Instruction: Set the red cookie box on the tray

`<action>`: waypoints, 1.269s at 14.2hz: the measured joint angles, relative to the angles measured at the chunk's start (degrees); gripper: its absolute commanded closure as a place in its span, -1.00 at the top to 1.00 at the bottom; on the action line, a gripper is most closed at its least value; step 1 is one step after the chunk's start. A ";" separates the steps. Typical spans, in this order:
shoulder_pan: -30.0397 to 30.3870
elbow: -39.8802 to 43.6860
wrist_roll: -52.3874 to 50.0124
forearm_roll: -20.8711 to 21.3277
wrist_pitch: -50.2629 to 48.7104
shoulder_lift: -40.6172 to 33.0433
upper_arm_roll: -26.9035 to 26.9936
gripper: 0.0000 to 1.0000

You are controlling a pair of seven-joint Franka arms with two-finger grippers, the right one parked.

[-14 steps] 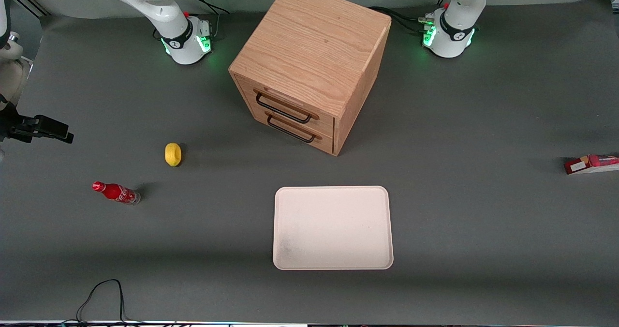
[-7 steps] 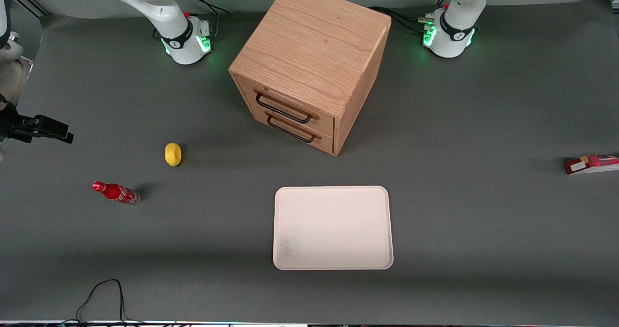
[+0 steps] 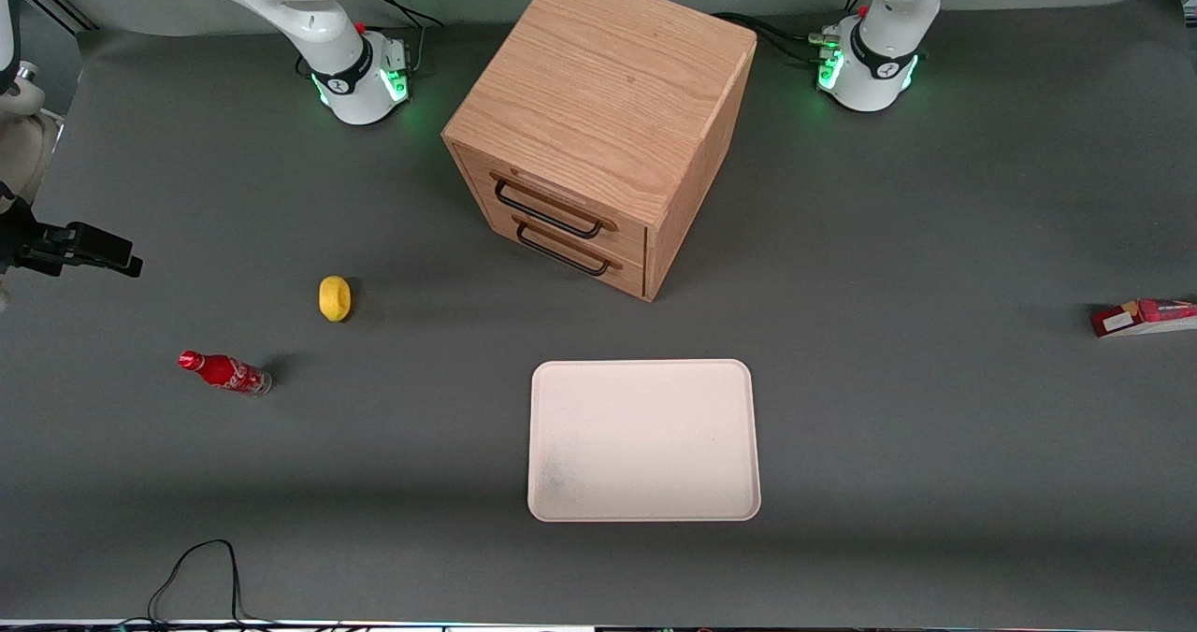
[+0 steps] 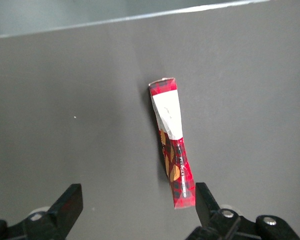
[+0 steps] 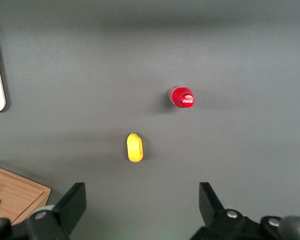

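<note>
Red cookie box point(image 4: 172, 142) lies on the grey table point(image 3: 935, 239), toward the working arm's end, well apart from the tray point(image 3: 643, 440). The gripper point(image 4: 138, 205) hangs above it — fingers spread wide, empty. Best to centre over the carton's narrow width before descending. No box print is readable; the small red bottle point(image 3: 225, 372) appears to carry Coca-Cola script.
</note>
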 measured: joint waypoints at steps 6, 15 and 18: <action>-0.95 -9.51 -1.60 -0.12 12.88 1.97 -0.51 1.00; -1.13 -8.57 -1.75 -0.34 23.55 11.39 -0.58 1.00; -1.15 -6.69 -1.75 -0.34 23.52 12.69 -0.60 -0.20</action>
